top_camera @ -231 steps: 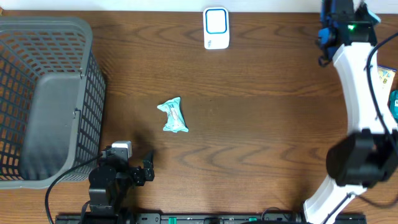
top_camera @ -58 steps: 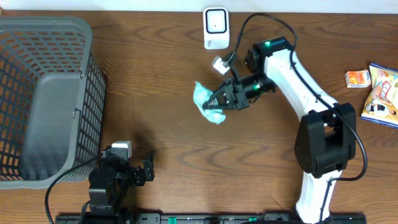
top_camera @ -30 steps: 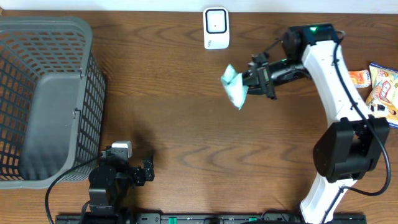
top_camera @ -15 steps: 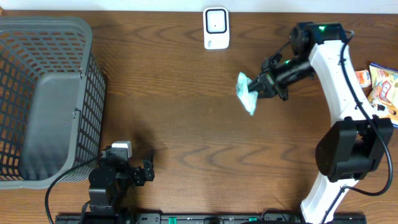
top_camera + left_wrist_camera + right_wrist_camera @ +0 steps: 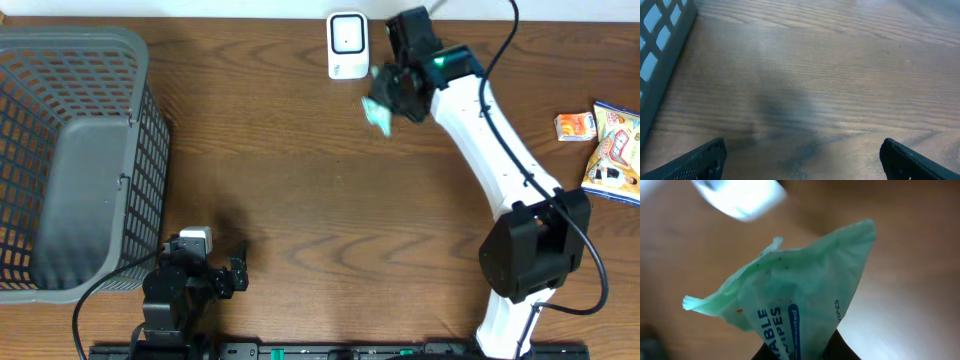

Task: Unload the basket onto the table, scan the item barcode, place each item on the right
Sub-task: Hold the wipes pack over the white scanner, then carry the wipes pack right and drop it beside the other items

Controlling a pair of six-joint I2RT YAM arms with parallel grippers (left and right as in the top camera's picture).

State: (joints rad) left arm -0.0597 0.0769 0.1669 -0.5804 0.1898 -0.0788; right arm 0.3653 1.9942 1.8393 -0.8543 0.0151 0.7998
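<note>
**Wipes packet up at the scanner, barcode not lined up yet (my read)**

The right gripper (image 5: 390, 97) is pinching the green wipes packet (image 5: 377, 110) by one end, with its jaws pressed almost together on the film. The packet is hanging in the air just beside the scanner (image 5: 348, 45), off its right near corner and not touching it.

In the right wrist view the packet is filling the frame, crumpled, with blue lettering facing the camera. The scanner is showing only as a white blur past the packet's top edge. I'm not seeing a barcode on the visible face, and I cannot tell which face is pointing at the scanner window.

The left gripper (image 5: 802, 159) is sitting well away from the scanner on its near-left side. Its jaws are spread wide with nothing between them, only bare table (image 5: 300, 200) underneath. The basket (image 5: 70, 150) is standing far left of the scanner and the snack packets (image 5: 612, 140) are lying far right of it. Neither is in play.

Step in hand, as I'm reading it, is presentation: the item is picked and lifted, but the scan isn't looking done.

What the next move is calling for:
- Getting the packet squarely over the scanner's face.
- Rolling the wrist so the barcode panel is facing the window, as flat as the film allows.
- Going slow, since crumpled film is likely needing a sweep or re-angle to read, and the grip is on a thin edge that could slip.
</note>
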